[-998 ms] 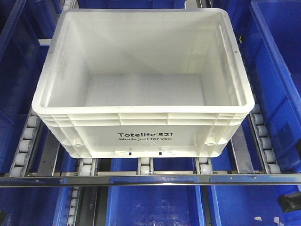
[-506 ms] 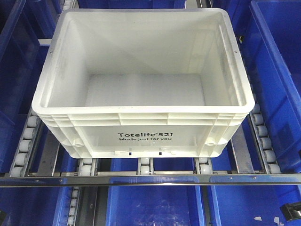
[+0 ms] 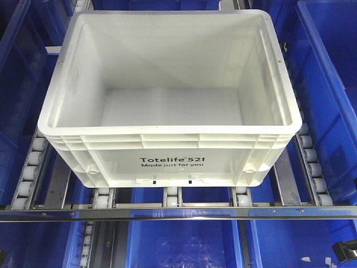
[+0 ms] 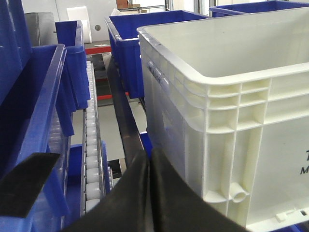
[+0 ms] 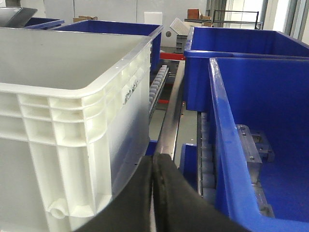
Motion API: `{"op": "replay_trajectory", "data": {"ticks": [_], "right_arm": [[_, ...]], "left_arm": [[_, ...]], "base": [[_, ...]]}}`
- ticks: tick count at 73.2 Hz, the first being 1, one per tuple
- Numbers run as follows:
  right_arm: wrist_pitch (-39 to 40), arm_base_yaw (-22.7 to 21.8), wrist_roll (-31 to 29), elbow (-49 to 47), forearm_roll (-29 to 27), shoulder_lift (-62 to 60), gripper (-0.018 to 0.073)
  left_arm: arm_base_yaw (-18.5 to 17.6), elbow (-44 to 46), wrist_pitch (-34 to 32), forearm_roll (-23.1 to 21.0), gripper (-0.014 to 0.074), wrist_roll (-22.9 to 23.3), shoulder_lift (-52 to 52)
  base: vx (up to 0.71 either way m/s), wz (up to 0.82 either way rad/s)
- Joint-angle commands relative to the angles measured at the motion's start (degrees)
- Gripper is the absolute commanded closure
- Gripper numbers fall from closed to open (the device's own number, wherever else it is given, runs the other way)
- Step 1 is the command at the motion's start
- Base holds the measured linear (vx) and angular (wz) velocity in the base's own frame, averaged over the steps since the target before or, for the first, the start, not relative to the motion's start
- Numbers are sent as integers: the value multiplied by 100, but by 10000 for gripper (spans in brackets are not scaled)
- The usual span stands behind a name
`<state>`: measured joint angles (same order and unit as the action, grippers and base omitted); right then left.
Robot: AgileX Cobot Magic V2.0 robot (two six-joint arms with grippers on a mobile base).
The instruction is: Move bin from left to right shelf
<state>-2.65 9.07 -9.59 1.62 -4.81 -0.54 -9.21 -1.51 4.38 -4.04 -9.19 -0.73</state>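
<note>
Front view: bin (image 3: 167, 95) on right shelf (image 3: 178, 213)

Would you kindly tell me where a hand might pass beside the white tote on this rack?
Narrow lanes of roller track flank the white tote on both sides, each bordered outward by a blue bin. In front, short bare rollers run to the steel front rail. The tote's inside is empty. Both side lanes look tight, and blue bins crowd behind.
</note>
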Motion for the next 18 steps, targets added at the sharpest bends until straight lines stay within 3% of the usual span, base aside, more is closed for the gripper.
{"op": "replay_trajectory", "data": {"ticks": [1, 18], "right_arm": [[415, -21, 9, 105, 63, -73, 567], [415, -21, 9, 105, 63, -73, 567]], "left_arm": [[0, 97, -392, -16, 604, 11, -73], [0, 97, -392, -16, 604, 11, -73]], "base": [[0, 0], [0, 0]]}}
